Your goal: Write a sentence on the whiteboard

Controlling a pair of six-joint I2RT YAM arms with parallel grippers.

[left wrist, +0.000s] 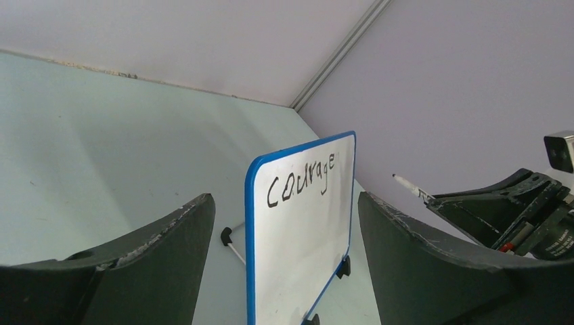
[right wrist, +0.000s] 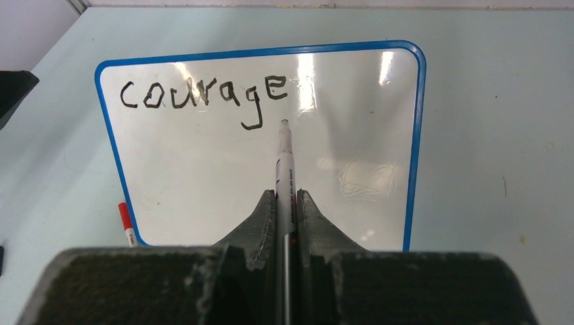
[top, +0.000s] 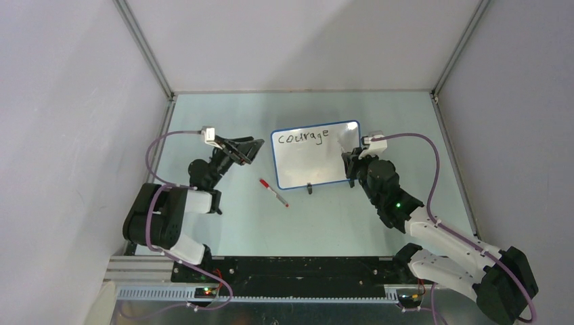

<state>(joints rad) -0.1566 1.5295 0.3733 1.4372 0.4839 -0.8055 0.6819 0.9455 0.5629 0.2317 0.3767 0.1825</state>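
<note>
The whiteboard (top: 313, 166) stands on the table, blue-rimmed, on small black feet (top: 309, 189). Of the sentence, only the black word "courage" (top: 303, 135) shows, along the top. My right gripper (top: 352, 160) is shut on a white marker (right wrist: 284, 162). The marker's tip is in the air in front of the board. My left gripper (top: 244, 150) is open and empty, left of the board. In the left wrist view the whiteboard (left wrist: 301, 237) shows between my open left gripper (left wrist: 284, 200) fingers, well beyond them.
A second marker with a red cap (top: 273, 192) lies on the table in front of the board's left corner; it also shows in the right wrist view (right wrist: 125, 222). White enclosure walls stand behind and to both sides.
</note>
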